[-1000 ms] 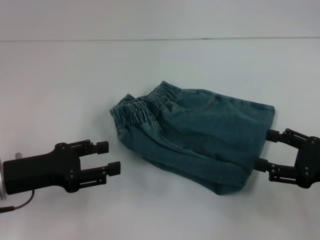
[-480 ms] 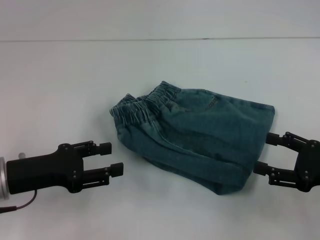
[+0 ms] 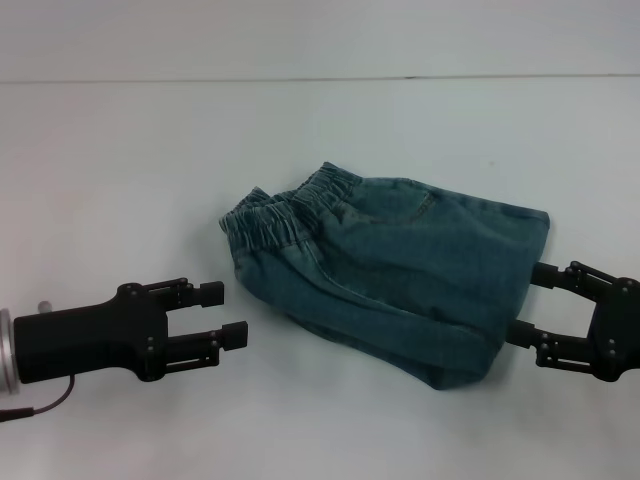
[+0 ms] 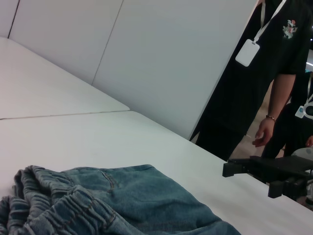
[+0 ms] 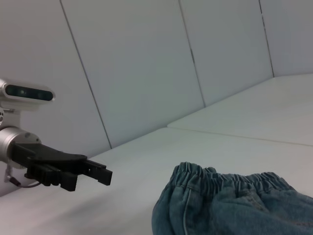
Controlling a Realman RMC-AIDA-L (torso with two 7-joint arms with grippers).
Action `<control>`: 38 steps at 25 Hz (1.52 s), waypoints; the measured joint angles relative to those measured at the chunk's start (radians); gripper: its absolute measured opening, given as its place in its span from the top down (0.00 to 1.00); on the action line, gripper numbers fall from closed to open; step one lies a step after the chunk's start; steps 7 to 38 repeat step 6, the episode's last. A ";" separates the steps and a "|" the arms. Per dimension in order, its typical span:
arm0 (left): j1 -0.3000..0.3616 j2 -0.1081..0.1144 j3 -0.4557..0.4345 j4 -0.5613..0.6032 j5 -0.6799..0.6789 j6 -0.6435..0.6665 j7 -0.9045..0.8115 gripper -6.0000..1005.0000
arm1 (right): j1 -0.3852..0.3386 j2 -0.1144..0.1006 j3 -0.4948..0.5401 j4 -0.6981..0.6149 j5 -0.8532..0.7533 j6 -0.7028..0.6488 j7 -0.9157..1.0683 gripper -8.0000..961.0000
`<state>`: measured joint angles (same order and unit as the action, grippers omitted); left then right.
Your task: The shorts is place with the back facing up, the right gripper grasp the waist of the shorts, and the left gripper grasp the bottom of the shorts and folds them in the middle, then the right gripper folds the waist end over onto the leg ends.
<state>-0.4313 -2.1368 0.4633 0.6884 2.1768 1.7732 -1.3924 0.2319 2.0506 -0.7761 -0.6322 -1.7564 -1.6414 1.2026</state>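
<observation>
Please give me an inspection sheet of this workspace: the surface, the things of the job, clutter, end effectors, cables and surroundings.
Surface: white table, a seam line across its far part.
Job's things: the shorts lie folded lengthwise on the table, gathered waist end toward the robot's left, leg ends toward its right.
Clutter: nothing seen.
End effectors: the left gripper is open, apart from the shorts, beside the waist end. The right gripper is open, at the leg ends; contact cannot be told.
Cables: a thin cable runs from the left wrist.
Surroundings: white wall panels; a person in black with a badge stands beyond the table.
</observation>
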 joint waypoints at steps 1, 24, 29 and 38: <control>0.000 0.000 0.000 0.000 0.000 0.000 0.000 0.28 | 0.000 0.000 0.000 0.000 0.000 0.000 0.000 0.00; 0.001 0.000 0.000 -0.001 0.000 0.000 0.000 0.28 | 0.002 0.000 0.000 0.005 0.000 0.000 0.000 0.00; 0.001 0.000 0.000 -0.001 0.000 0.000 0.000 0.28 | 0.002 0.000 0.000 0.005 0.000 0.000 0.000 0.00; 0.001 0.000 0.000 -0.001 0.000 0.000 0.000 0.28 | 0.002 0.000 0.000 0.005 0.000 0.000 0.000 0.00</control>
